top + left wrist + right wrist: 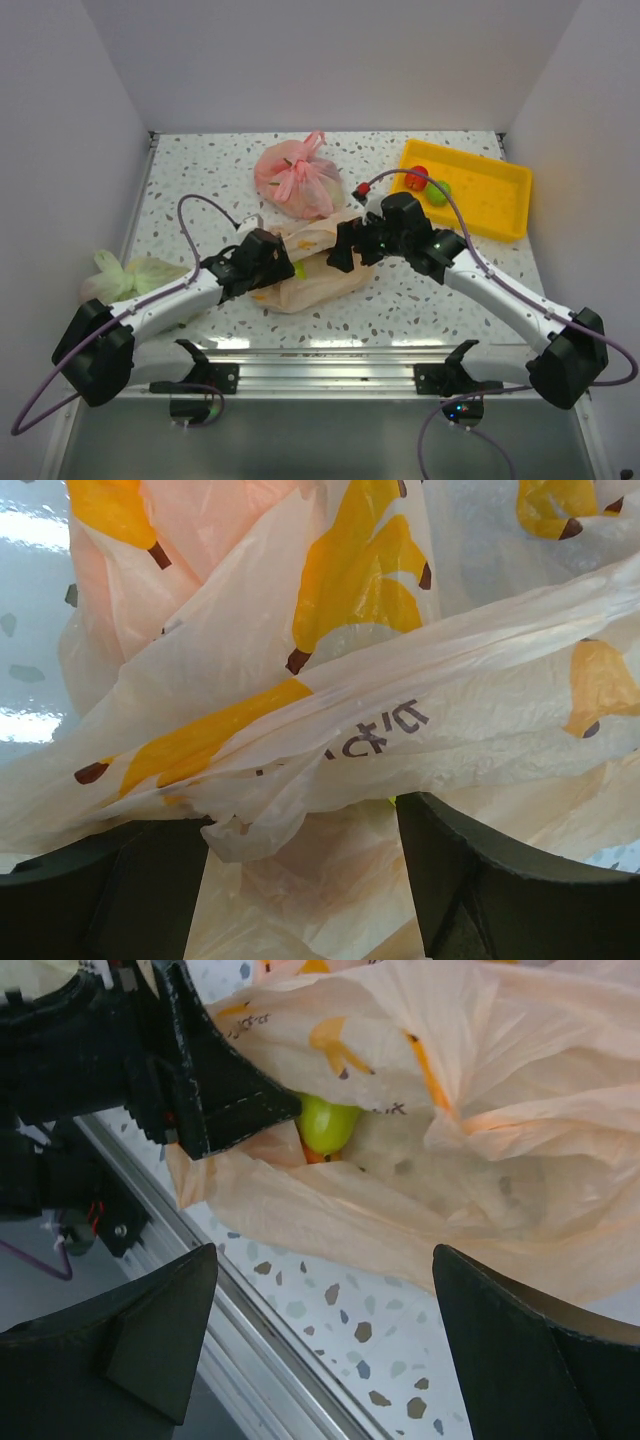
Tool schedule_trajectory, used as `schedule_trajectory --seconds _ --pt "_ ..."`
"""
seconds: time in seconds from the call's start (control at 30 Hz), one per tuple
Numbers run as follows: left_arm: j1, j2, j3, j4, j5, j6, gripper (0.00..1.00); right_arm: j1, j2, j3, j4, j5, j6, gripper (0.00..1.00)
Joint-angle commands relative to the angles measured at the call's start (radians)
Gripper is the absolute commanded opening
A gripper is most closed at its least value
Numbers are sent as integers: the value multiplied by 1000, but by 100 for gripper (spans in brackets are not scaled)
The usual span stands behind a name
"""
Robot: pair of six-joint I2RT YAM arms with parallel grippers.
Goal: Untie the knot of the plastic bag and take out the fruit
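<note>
The peach-orange plastic bag [320,275] lies crumpled at the table's middle, printed with yellow bananas. No tied knot shows; its mouth gapes toward my left gripper. A green fruit [328,1123] sits just inside the mouth, with an orange bit under it. My left gripper [283,265] is open, with loose bag film [330,730] lying between and over its fingers [480,880]. My right gripper [345,255] is open and empty, hovering over the bag's near edge and the bare table [325,1260]. A red apple [417,178] and a green apple [438,192] lie in the yellow tray [490,210].
A knotted pink bag [297,178] lies behind the peach bag. A pale green bag [130,275] lies at the left wall. A small red piece [361,191] sits by the right arm. The metal table edge [250,1360] runs along the table's near side.
</note>
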Motion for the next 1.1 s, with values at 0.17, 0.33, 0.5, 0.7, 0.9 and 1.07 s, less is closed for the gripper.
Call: schedule_trajectory --seconds 0.17,0.33,0.5,0.7,0.9,1.07 --pt "-60 21 -60 76 0 -59 59 108 71 -9 105 -85 5 90" --pt "-63 -14 -68 67 35 28 41 137 163 33 110 -71 -4 89" --pt "-63 -103 -48 10 41 122 22 166 254 66 123 -42 15 86" --pt "-63 -162 -61 22 64 191 11 179 358 106 162 69 65 85" --pt "-64 -185 -92 24 95 238 10 180 410 141 214 142 98 87" --pt "-63 -205 -137 13 58 254 11 180 398 149 252 91 125 87"
